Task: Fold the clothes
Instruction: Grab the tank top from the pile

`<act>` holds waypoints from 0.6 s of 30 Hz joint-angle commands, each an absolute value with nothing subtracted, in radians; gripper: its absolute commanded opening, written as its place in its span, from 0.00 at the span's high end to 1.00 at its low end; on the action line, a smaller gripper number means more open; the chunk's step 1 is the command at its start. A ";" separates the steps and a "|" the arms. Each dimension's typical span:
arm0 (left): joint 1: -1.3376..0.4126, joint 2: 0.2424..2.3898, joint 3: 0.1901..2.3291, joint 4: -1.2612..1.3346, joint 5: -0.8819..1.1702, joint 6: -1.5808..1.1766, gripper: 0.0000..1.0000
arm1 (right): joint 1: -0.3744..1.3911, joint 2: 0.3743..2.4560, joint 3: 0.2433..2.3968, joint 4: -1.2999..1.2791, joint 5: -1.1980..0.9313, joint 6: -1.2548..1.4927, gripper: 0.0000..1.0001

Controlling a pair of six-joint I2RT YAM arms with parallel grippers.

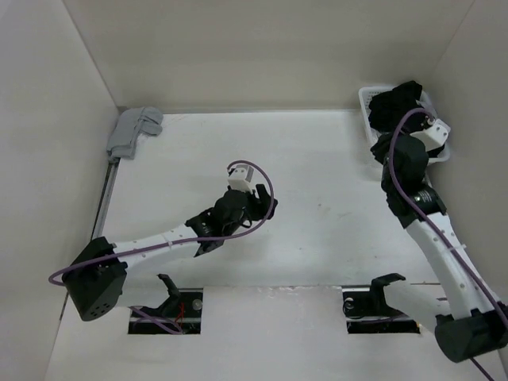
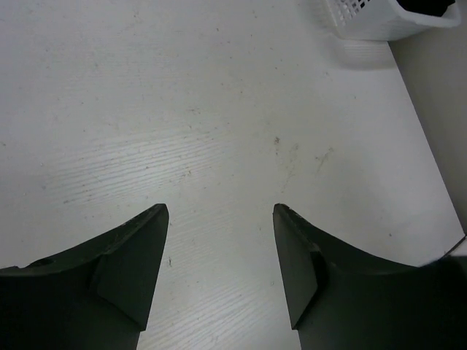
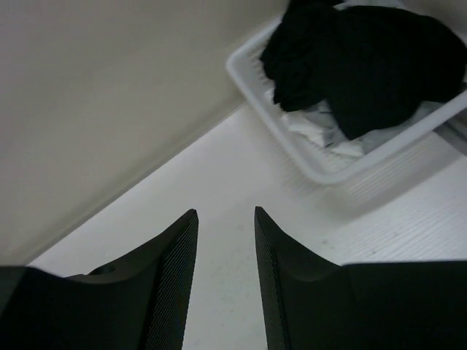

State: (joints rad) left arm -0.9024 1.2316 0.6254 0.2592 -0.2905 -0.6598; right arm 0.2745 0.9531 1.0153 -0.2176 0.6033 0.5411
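As the black fabric garment (image 3: 365,65) lies in the white plastic basket (image 3: 264,111) just ahead of the part-open, empty right tool (image 3: 226,213), the part-open, empty left tool (image 2: 219,208) hangs well apart.

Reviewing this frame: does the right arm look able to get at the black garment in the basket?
Probably yes. The black garment lies on top in the white basket, the right gripper hangs near it with jaws open and empty, and nothing stands between.
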 commanded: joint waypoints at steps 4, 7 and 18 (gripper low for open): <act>-0.918 1.262 0.577 0.347 -0.259 -0.618 0.40 | 0.111 1.196 1.109 -0.184 0.598 0.532 0.71; -0.929 1.284 0.563 0.380 -0.255 -0.617 0.40 | 0.042 1.331 1.163 -0.137 0.571 0.541 0.95; -0.898 1.273 0.512 0.465 -0.218 -0.584 0.41 | -0.203 1.850 1.518 -0.135 0.451 0.451 0.67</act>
State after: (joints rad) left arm -0.9165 1.3014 0.5316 0.3740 -0.2417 -0.6056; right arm -0.1577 1.7515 1.3857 -0.1722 0.5224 0.5064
